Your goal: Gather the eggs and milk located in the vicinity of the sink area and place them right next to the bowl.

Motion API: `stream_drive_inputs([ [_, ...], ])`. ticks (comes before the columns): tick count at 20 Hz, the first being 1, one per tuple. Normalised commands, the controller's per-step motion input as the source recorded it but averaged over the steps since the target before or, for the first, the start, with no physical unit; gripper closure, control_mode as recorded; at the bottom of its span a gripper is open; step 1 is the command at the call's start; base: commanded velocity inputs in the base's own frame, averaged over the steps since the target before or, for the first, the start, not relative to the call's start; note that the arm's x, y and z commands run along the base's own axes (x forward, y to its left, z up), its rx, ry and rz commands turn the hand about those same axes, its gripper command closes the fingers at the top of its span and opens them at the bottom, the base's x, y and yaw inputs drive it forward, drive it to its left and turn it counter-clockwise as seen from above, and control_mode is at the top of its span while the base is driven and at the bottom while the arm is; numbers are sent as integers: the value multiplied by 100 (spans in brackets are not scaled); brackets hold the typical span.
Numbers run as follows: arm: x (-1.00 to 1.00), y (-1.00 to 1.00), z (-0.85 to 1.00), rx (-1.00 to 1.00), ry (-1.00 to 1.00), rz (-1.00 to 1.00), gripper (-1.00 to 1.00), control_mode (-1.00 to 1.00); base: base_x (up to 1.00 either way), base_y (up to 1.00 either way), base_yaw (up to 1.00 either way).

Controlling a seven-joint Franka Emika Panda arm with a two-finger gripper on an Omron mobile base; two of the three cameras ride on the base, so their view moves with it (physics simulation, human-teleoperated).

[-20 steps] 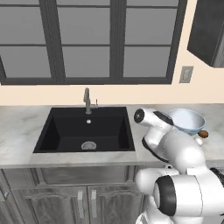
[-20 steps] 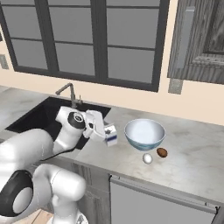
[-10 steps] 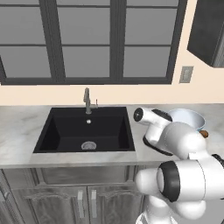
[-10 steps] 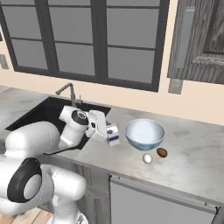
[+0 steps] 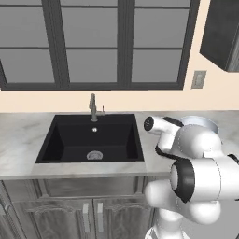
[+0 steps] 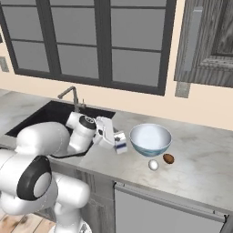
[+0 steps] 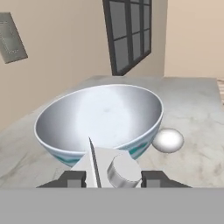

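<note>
The pincer (image 6: 117,142) is clenched on the small white gable-top milk carton with blue markings (image 6: 120,142), holding it tilted just above the pale marble desk (image 6: 200,159) — right beside the wide round glossy bowl with its pale inside and blue-grey outside (image 6: 150,139), on the bowl's sink-ward side. The whitish oval egg (image 6: 154,164) and the brown oval egg (image 6: 168,158) already lie close to the bowl, on its near side. In my judgement the coming move turns on the short drop straight down — the bowl's wall rises directly ahead of the carton, so lowering rather than pushing forward suits best.
</note>
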Motion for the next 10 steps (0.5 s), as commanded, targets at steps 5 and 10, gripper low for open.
stream_drive_inputs([
  [5, 8, 0, -28, 0, 0, 0, 100, -100, 0, 0, 0],
  [10, 16, 0, -19, 0, 0, 0, 100, -100, 0, 0, 0],
])
